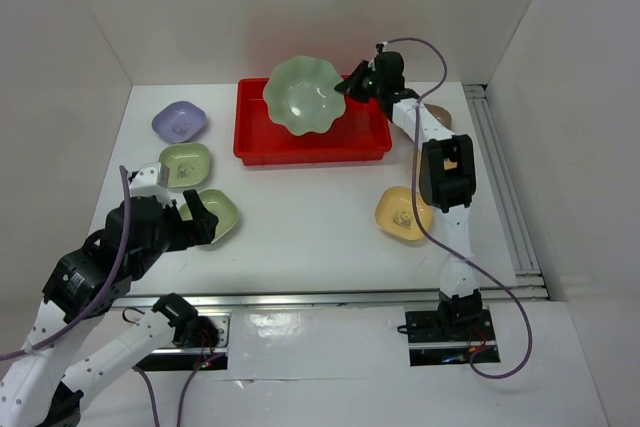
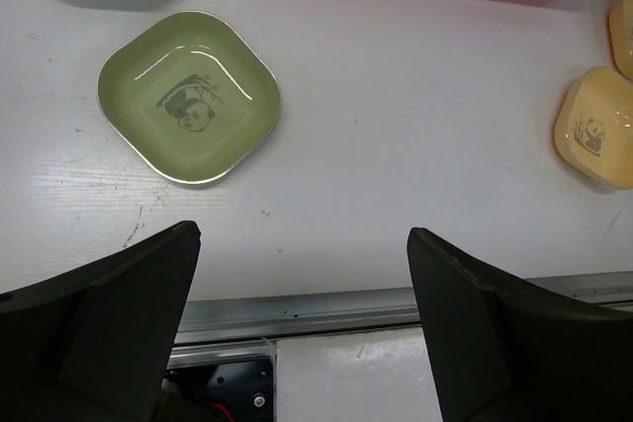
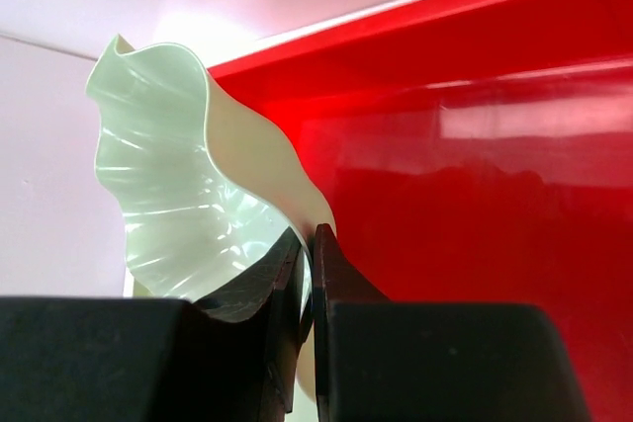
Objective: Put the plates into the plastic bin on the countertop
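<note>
My right gripper [image 1: 350,85] [image 3: 312,236] is shut on the rim of the large pale green scalloped plate [image 1: 303,95] [image 3: 168,175]. It holds the plate tilted over the red plastic bin [image 1: 268,143] [image 3: 475,165]. Small plates lie on the white countertop [image 1: 310,217]: lavender [image 1: 180,122], green [image 1: 186,164], a second green one [image 1: 222,213] [image 2: 188,96] and yellow [image 1: 403,213] [image 2: 596,126]. A brownish-pink plate [image 1: 441,114] peeks out behind the right arm. My left gripper [image 1: 190,221] [image 2: 305,236] hangs open just on the near side of the second green plate, nothing between its fingers.
White walls close in the countertop at the left, back and right. A metal rail [image 1: 500,187] runs along the right side and another [image 2: 297,308] along the near edge. The right arm [image 1: 445,172] stretches over the right part of the countertop.
</note>
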`<control>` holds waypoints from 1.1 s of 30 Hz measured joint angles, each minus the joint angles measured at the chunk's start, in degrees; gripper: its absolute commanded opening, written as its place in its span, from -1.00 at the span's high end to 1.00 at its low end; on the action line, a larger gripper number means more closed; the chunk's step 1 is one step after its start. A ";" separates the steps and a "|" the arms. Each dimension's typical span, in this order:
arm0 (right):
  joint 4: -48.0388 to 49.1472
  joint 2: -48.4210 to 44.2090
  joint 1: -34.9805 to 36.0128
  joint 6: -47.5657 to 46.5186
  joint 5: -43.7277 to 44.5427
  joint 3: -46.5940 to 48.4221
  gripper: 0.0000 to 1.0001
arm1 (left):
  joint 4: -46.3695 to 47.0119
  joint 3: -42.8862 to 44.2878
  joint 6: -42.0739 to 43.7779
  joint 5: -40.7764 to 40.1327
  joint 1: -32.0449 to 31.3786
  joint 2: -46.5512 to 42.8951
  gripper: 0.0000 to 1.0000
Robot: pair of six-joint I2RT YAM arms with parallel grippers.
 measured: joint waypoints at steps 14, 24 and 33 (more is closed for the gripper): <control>-4.39 -0.02 -0.55 -2.58 2.78 -1.90 -0.33 | 0.02 0.00 0.04 0.50 0.00 -0.33 -1.00; -5.92 -0.39 -1.25 -5.33 2.54 -1.14 -1.00 | 0.07 -0.02 0.09 1.20 0.00 -0.46 -1.00; -17.49 -5.92 -1.84 -10.73 10.93 9.01 -1.00 | 4.96 -0.79 -0.07 7.78 0.00 1.01 -1.00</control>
